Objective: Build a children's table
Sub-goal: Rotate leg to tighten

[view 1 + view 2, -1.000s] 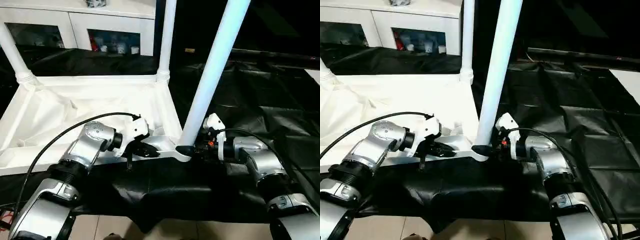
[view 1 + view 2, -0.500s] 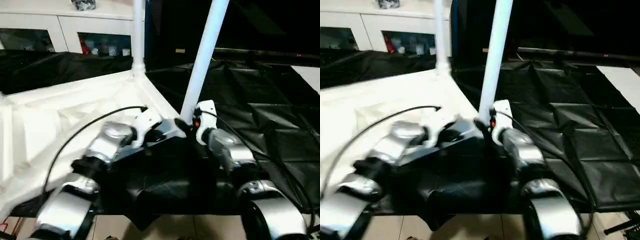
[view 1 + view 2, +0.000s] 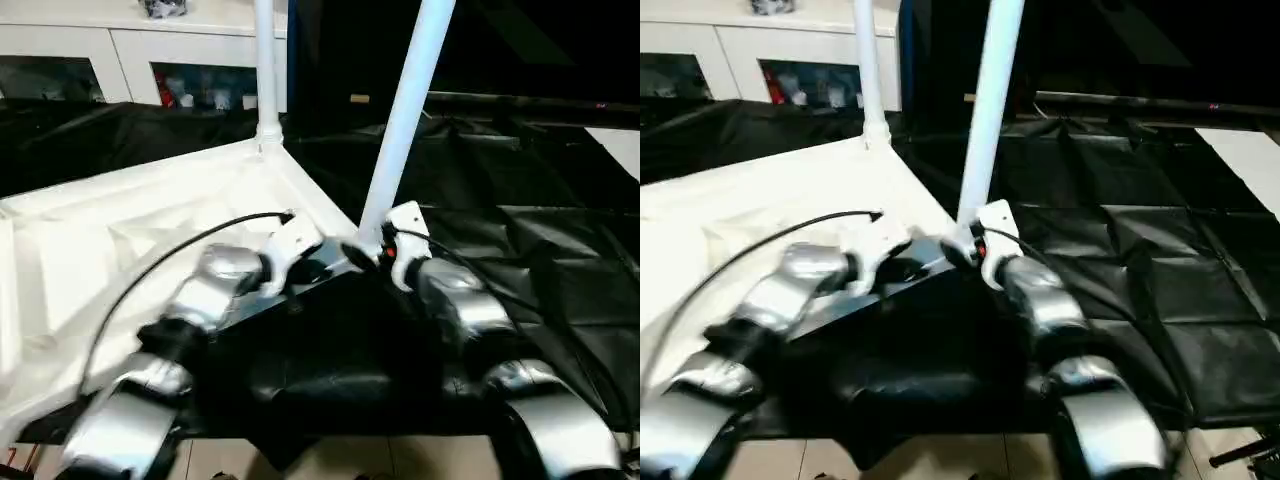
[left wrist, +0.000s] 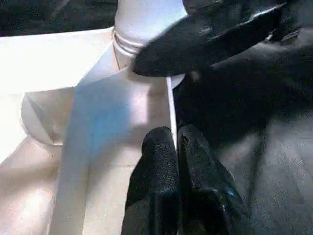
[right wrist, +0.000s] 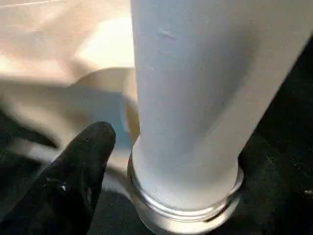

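My left gripper (image 4: 175, 142), pinched on the table top's rim (image 4: 168, 105), steadies it; right gripper (image 3: 362, 254) spread beside the near leg (image 3: 400, 130).

The left gripper (image 4: 176, 139) pinches the table top's rim (image 4: 168, 110) with 2 closed fingers, near the leg (image 4: 142, 19).

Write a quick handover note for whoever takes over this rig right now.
Left pincer: shut on the rim of the upturned white plastic table top, near its closest corner.
Right pincer: at the base of the near white tubular leg; one black finger lies beside it, grip unclear.
Done: near leg and far white leg stand upright in corner sockets.
Left: the other corners aren't shown, so check them; confirm the near leg is seated.
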`<state>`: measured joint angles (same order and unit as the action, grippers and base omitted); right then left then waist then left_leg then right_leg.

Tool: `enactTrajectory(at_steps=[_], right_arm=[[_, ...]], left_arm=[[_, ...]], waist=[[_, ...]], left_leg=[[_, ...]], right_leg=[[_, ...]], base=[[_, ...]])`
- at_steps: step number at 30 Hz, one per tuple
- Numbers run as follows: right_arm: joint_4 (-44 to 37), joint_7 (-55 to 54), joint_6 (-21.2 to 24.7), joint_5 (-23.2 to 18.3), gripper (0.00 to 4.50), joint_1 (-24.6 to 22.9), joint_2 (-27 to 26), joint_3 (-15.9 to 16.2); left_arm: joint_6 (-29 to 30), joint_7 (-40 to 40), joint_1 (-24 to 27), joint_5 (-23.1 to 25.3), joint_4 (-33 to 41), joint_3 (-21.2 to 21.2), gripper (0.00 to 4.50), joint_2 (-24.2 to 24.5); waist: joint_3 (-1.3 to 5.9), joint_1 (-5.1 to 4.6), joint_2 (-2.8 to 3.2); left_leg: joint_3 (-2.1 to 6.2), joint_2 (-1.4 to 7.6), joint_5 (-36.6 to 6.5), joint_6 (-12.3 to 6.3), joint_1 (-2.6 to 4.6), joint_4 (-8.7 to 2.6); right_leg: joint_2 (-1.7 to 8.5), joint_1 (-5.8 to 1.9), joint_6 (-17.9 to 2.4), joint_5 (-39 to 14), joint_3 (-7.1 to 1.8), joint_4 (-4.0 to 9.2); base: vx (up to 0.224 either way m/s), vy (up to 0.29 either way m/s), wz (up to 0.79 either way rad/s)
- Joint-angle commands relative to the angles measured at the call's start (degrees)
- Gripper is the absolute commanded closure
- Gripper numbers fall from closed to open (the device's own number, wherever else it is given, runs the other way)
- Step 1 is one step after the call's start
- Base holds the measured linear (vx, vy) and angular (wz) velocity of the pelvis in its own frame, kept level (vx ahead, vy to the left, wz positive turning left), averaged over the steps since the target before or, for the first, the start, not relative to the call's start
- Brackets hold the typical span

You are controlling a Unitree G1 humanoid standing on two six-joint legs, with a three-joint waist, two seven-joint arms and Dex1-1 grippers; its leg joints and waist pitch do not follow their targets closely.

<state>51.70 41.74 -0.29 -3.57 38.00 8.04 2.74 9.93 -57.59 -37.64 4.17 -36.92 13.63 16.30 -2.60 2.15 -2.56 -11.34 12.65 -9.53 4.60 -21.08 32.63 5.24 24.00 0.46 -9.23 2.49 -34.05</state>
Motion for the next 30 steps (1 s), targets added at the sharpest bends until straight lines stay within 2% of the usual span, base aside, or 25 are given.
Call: enactTrajectory(at_steps=[1,2,3,4,5,6,7,9,13,16,17,20,21,22,30], right_arm=[[-1.74,7.18,1.18,-0.78,0.53,-1.44,0.35,2.88],[-4.28,12.71,1.79,-1.82,0.53,-2.67,2.33,3.7],[-5.08,14.35,1.92,-2.14,0.53,-3.06,2.94,3.95],[-5.83,15.87,2.49,-2.46,0.53,-3.38,3.49,4.13],[-6.71,17.51,3.1,-2.79,0.53,-3.76,4.09,4.43],[-7.87,19.73,3.71,-3.1,0.53,-4.35,4.86,4.87],[-8.52,20.97,4.01,-3.25,0.53,-4.69,5.28,5.1],[-10.85,25.23,5.47,-3.42,0.53,-5.93,7.08,6.48],[-11.58,26.4,6.35,-3.56,0.53,-6.28,7.46,6.76],[-12.94,27.34,8.35,-4.5,0.77,-6.74,7.52,6.51],[-13.5,27.5,9.28,-4.89,0.86,-6.88,7.39,6.41],[-14.26,27.52,10.19,-5.15,1.08,-7.07,7.15,6.51],[-14.37,27.58,10.38,-5.18,1.25,-7.09,7.11,6.51],[-14.5,27.63,10.57,-5.25,1.25,-7.12,7.06,6.49],[-15.11,25.68,11.93,-5.43,1.77,-7.93,6.31,5.85]], left_arm=[[-2.95,-5.16,0.56,-2.5,2.6,1.71,4.5,-0.81],[-3.13,-7.42,0.79,-2.78,3.23,1.79,4.5,0.48],[-3.16,-8.07,0.83,-2.85,3.37,1.82,4.5,0.85],[-3.15,-8.84,0.89,-2.96,3.56,1.89,4.5,1.18],[-2.95,-9.64,0.97,-3.06,3.77,2.03,4.5,1.53],[-2.97,-10.57,1.19,-3.14,4.09,2.26,4.5,1.98],[-2.99,-11.07,1.31,-3.2,4.27,2.38,4.5,2.24],[-3.13,-12.53,1.49,-3.26,4.25,2.75,4.5,3.13],[-3.25,-13.43,1.51,-3.35,4.12,2.76,4.5,3.42],[-3.06,-14.38,1.65,-3.49,4.43,2.76,4.5,3.57],[-2.88,-14.41,1.76,-3.62,4.71,2.82,4.5,3.55],[-2.55,-14.16,1.98,-3.85,5.12,2.87,4.5,3.34],[-2.5,-14.04,2.01,-3.89,5.17,2.87,4.5,3.28],[-2.44,-13.83,2.06,-3.96,5.24,2.79,4.5,3.19],[-1.15,-10.2,2.09,-3.65,5.18,1.59,4.5,1.36]], waist=[[3.61,0.24,0.15],[3.54,0.31,0.16],[3.54,0.53,0.35],[3.44,0.64,0.31],[3.43,0.84,0.24],[3.41,1.13,-0.11],[3.36,1.43,0.18],[3.31,1.76,0.12],[3.33,2.01,0.12],[3.33,2.22,0.1],[3.38,2.27,-0.3],[3.41,2.48,-0.1],[3.42,2.5,-0.56],[3.43,2.65,-0.42],[3.45,2.79,-0.44]], left_leg=[[0.03,0.41,-15.03,-2.81,0.47,-3.46],[0.09,0.47,-15.1,-2.7,0.49,-3.53],[-0.05,0.67,-15.14,-2.84,0.77,-3.43],[-0.02,0.74,-15.28,-2.8,0.72,-3.54],[-0.06,0.71,-15.14,-2.54,0.58,-3.55],[-0.16,0.77,-15.29,-2.31,0.71,-3.55],[-0.2,0.86,-15.73,-2.02,0.86,-3.54],[-0.21,0.86,-15.87,-1.82,0.88,-3.57],[-0.18,0.77,-16.28,-1.0,0.91,-3.58],[-0.15,0.78,-16.0,-0.78,0.89,-3.61],[-0.14,0.79,-15.45,-0.82,0.81,-3.61],[-0.15,0.81,-14.81,-0.87,0.86,-3.57],[-0.22,0.74,-14.65,-0.99,0.81,-3.49],[-0.17,0.74,-14.52,-0.97,0.86,-3.51],[-0.2,0.7,-13.34,-1.0,0.84,-3.42]], right_leg=[[1.9,-2.73,-13.41,-10.97,-1.51,3.55],[1.88,-2.87,-13.7,-11.32,-1.43,3.56],[1.85,-2.68,-14.12,-10.59,-1.51,3.49],[1.8,-2.72,-14.16,-10.51,-1.47,3.52],[1.71,-2.85,-14.24,-10.6,-1.4,3.3],[1.67,-2.83,-14.09,-11.15,-1.4,3.41],[1.86,-2.62,-14.16,-11.9,-1.48,3.37],[1.78,-2.62,-13.81,-12.35,-1.45,3.37],[1.95,-2.56,-13.34,-13.8,-1.53,3.55],[1.92,-2.58,-13.01,-13.87,-1.52,3.53],[1.97,-2.63,-12.99,-13.44,-1.51,3.44],[1.98,-2.59,-13.06,-12.86,-1.51,3.33],[1.97,-2.6,-13.0,-12.95,-1.52,3.37],[2.04,-2.62,-12.97,-13.11,-1.52,3.29],[2.04,-2.62,-12.7,-12.56,-1.55,3.25]], base=[[0.0,0.0,0.0],[0.0,0.0,0.0],[0.0,0.0,0.0],[0.0,0.0,0.0],[0.0,0.0,0.0],[0.0,0.0,0.0],[0.0,0.0,0.0],[0.0,0.0,0.0],[0.0,0.0,0.0],[0.0,0.0,0.0],[0.0,0.0,0.0],[0.0,0.0,0.0],[0.0,0.0,0.0],[0.0,0.0,0.0],[0.0,0.0,0.0]])
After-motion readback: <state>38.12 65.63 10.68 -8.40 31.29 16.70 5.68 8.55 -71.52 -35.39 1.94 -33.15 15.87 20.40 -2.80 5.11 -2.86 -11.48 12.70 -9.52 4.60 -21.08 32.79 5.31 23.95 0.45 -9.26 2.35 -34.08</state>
